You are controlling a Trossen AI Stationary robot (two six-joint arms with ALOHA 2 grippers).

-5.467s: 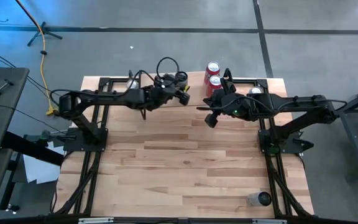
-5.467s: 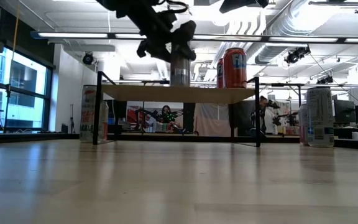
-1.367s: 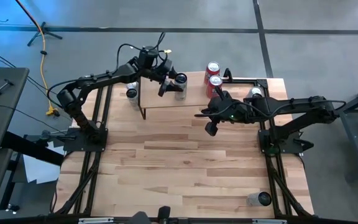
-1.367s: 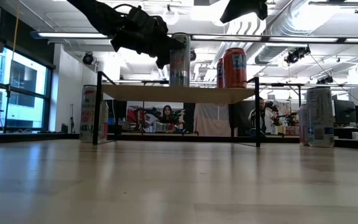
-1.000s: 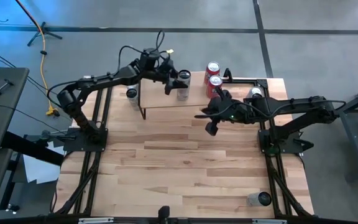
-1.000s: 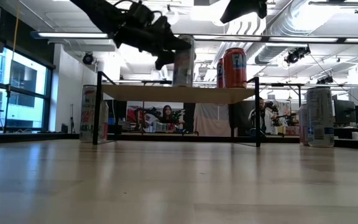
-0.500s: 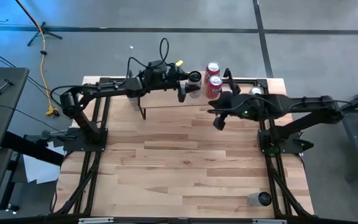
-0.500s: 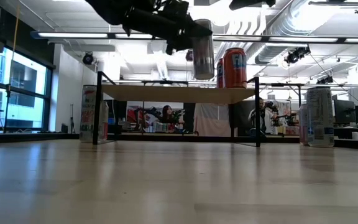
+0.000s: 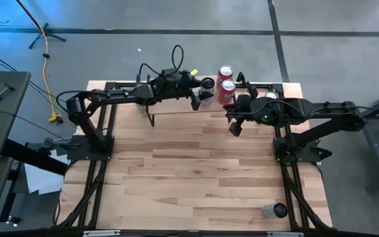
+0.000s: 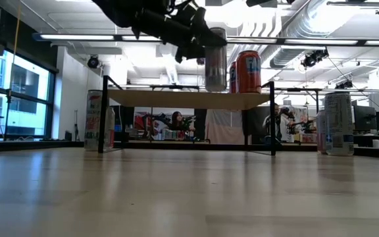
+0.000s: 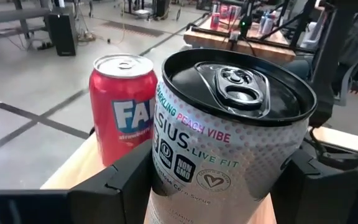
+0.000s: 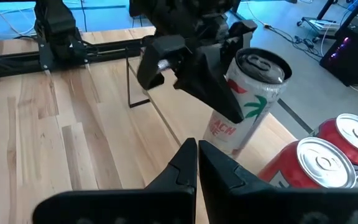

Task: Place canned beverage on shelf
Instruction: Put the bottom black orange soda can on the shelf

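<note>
We are seeing the silver can [image 10: 216, 60] sitting between the left gripper [image 9: 199, 96]'s fingers [image 11: 120, 180], which are clamping its sides, just above the shelf [image 10: 189, 99]'s top near its right end. The shelf is carrying two red cans [image 9: 225, 85] at that end, just beside the silver one. The right gripper [image 12: 196, 163] is hovering near the shelf's front right corner, fingers pressed together, holding nothing.
</note>
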